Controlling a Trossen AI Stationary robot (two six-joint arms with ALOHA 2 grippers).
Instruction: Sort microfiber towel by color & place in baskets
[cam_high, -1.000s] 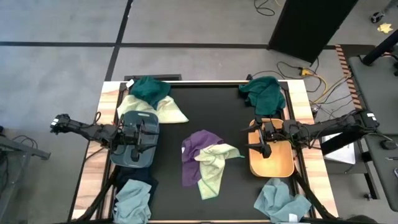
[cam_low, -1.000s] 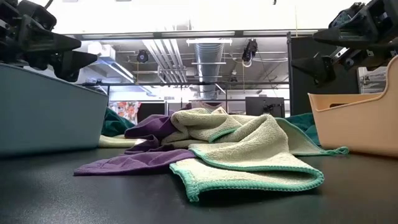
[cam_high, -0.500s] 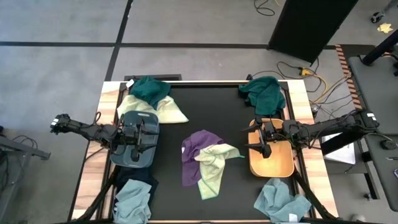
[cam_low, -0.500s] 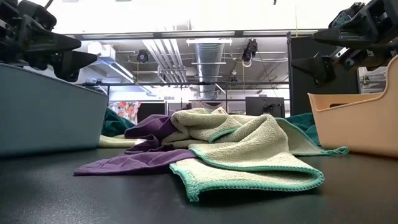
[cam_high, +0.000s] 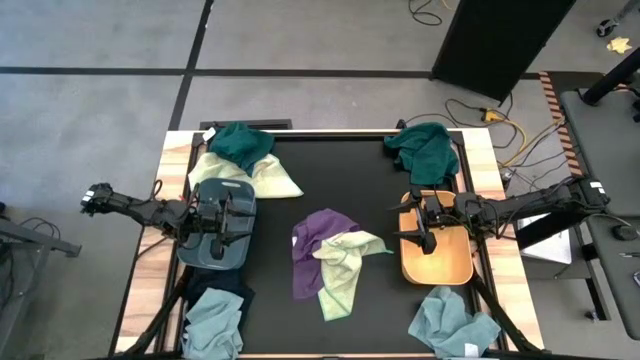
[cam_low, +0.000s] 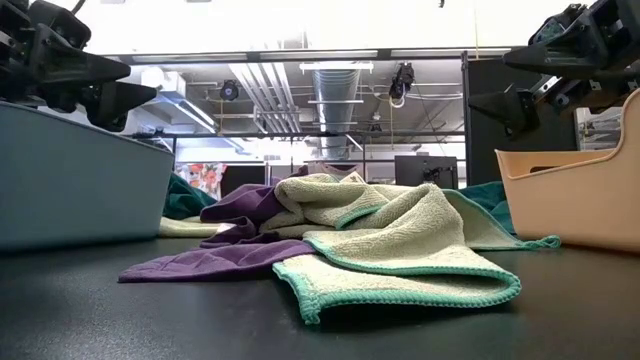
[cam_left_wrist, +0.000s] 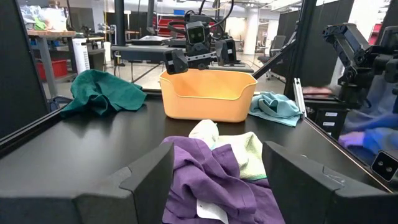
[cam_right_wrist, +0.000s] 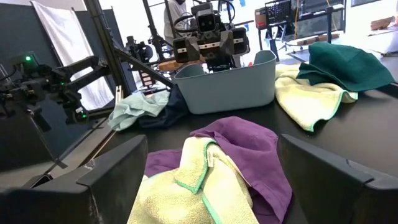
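Note:
A purple towel (cam_high: 318, 240) and a pale yellow-green towel (cam_high: 343, 262) lie heaped at the table's middle. Dark teal towels lie far left (cam_high: 240, 143) and far right (cam_high: 425, 147), a yellow-green one (cam_high: 262, 177) far left, light blue-grey ones near left (cam_high: 213, 322) and near right (cam_high: 452, 325), and a navy one (cam_high: 222, 283) near left. My left gripper (cam_high: 237, 216) is open above the grey-blue basket (cam_high: 211, 258). My right gripper (cam_high: 410, 226) is open above the orange-tan basket (cam_high: 437, 262). Both are empty.
The black mat (cam_high: 345, 170) is bare between the baskets at the far side. Wooden table edges (cam_high: 175, 160) frame it. Cables (cam_high: 520, 135) lie on the floor at the far right. Machine stands and room fittings show beyond the table in the low and wrist views.

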